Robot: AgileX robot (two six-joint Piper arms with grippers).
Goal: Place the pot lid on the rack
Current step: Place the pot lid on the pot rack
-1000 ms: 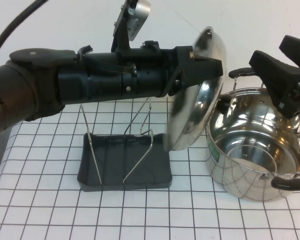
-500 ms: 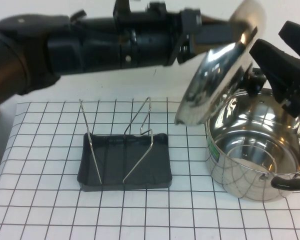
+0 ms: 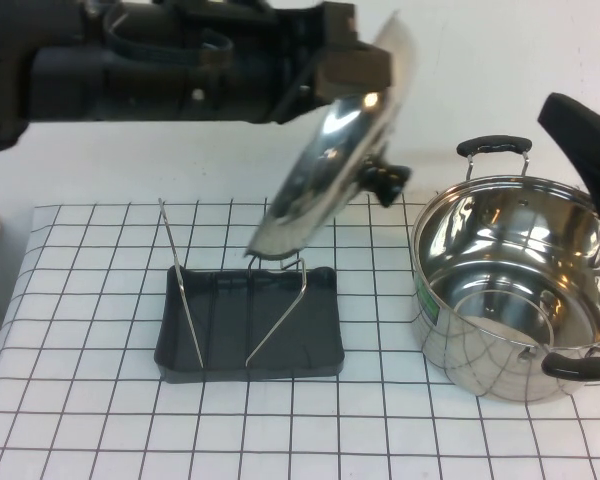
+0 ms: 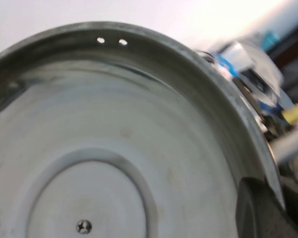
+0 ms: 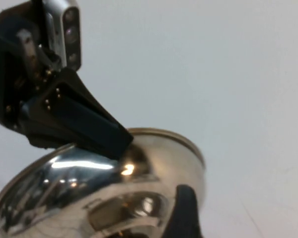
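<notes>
A: How's the pot lid (image 3: pixel 335 160) looking?

B: Round, domed, shiny steel, black knob (image 3: pixel 385 182) at centre facing the pot (image 3: pixel 515 290). I've got it up in the air, tilted steeply, low edge just over the rack (image 3: pixel 248 322), near the wire uprights (image 3: pixel 280 290). Can't tell if it touches them. Underside in my left wrist view: dull grey, one screw at centre (image 4: pixel 83 226), two small holes by the rim.

A: Any writing?

B: Small greenish label on the pot's side, unreadable.

A: Pincers?

B: Left gripper (image 3: pixel 365 65) clamped tight on the lid's upper rim, arm coming in from the left, high above the table. Right gripper (image 3: pixel 590 140) at the far right edge, above the pot, fingers spread wide, holding nothing.

A: Rack?

B: Dark grey tray, on the checked mat, left of the pot.
</notes>
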